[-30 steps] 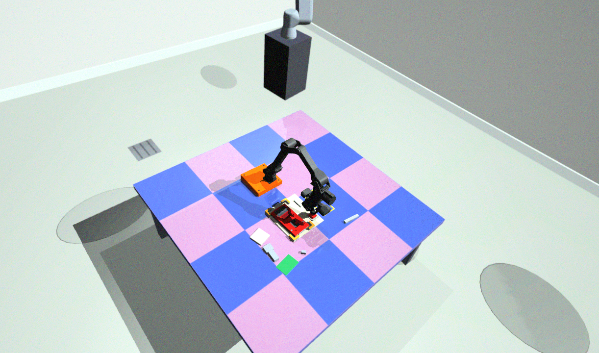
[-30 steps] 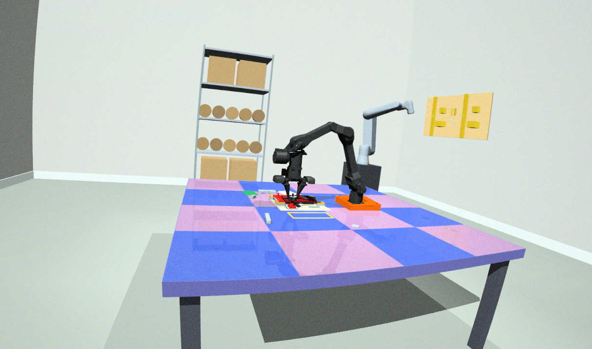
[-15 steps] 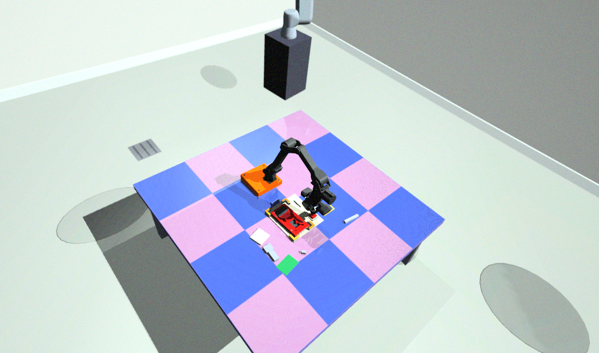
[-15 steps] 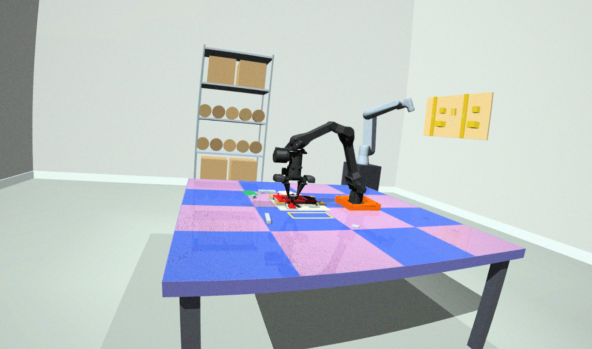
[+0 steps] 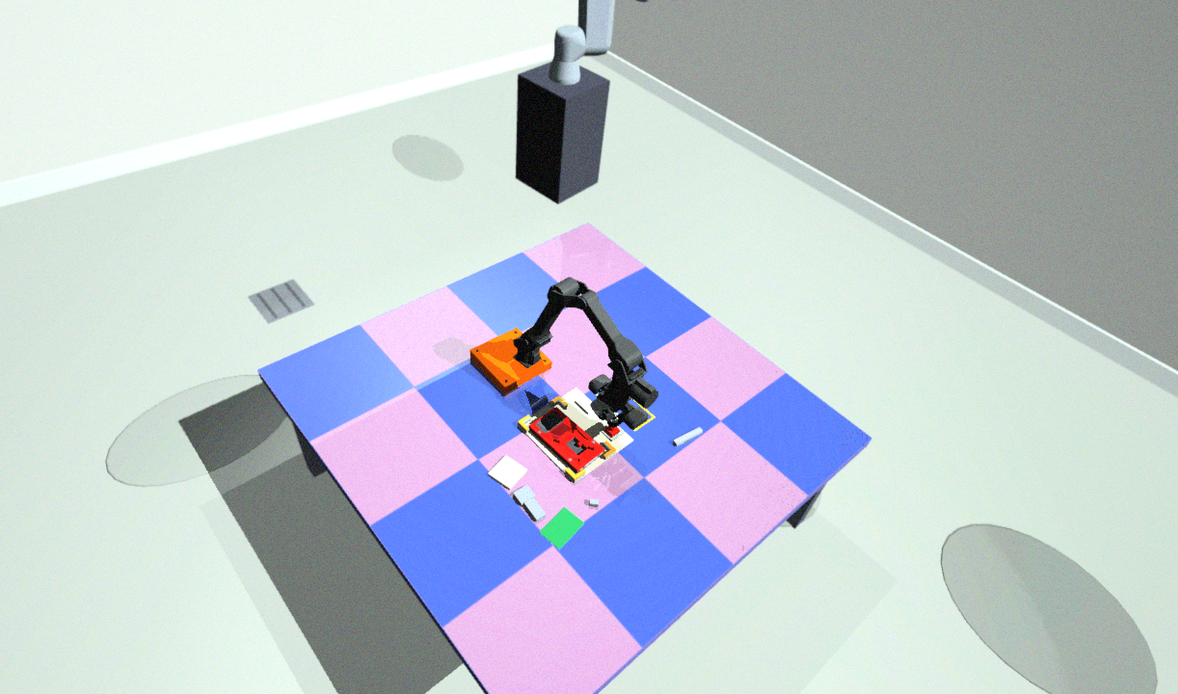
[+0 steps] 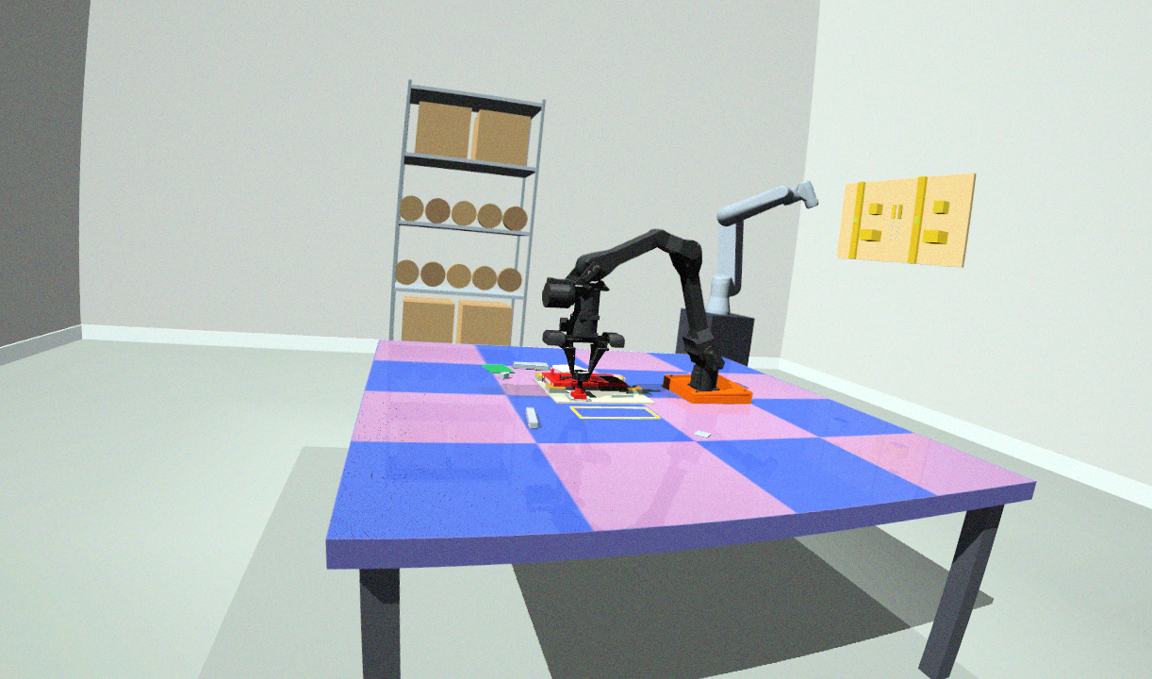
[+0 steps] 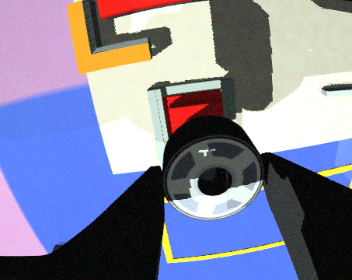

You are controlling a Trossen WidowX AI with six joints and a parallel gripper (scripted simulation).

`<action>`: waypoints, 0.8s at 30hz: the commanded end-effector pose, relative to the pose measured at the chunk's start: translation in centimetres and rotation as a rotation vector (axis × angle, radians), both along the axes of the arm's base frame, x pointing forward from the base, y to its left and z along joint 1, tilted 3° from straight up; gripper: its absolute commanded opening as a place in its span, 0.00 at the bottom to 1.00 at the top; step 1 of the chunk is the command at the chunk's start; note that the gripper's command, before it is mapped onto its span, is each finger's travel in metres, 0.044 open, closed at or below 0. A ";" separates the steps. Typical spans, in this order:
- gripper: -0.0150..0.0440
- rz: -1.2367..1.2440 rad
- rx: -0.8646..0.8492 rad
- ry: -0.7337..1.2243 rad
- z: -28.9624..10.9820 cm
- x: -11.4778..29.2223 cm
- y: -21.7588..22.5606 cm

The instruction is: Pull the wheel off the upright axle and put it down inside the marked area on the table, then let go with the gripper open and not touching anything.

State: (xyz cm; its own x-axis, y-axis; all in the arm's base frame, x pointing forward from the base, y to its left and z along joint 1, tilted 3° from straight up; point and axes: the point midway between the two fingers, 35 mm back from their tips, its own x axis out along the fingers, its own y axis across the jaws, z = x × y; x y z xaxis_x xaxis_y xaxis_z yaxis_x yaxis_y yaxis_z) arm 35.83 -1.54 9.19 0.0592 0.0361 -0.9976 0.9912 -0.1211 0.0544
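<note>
My gripper (image 7: 212, 169) (image 6: 582, 378) (image 5: 617, 416) is shut on the wheel (image 7: 213, 173), a black tyre with a grey spoked hub and a dark centre hole. It faces the wrist camera between the two black fingers. Just beyond it stands a grey bracket with a red inside (image 7: 191, 104) on the white base board (image 7: 280, 109) (image 5: 575, 404). The axle is hidden behind the wheel. The marked area, a yellow outline (image 7: 222, 255) (image 6: 614, 419), lies on the blue table square right beside the board, partly under the wheel in the wrist view.
A red car body (image 5: 563, 436) and an orange corner piece (image 7: 82, 52) sit on the board. The orange arm base (image 5: 498, 363) (image 6: 706, 389), a green patch (image 5: 562, 527), a white tile (image 5: 507, 470) and small grey bars (image 5: 687, 437) (image 6: 531, 416) lie around.
</note>
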 end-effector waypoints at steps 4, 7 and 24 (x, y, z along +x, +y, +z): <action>0.25 0.000 -0.001 -0.010 0.8 0.0 0.0; 0.25 0.000 -0.001 -0.011 0.9 0.0 0.0; 0.25 0.000 0.000 -0.012 1.7 -0.1 -0.1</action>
State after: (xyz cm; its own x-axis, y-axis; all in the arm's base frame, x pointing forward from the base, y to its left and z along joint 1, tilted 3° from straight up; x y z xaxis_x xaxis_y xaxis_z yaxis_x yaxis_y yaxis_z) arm 35.67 -1.55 10.37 0.0654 0.0370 -0.9972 0.9907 -0.1223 0.0604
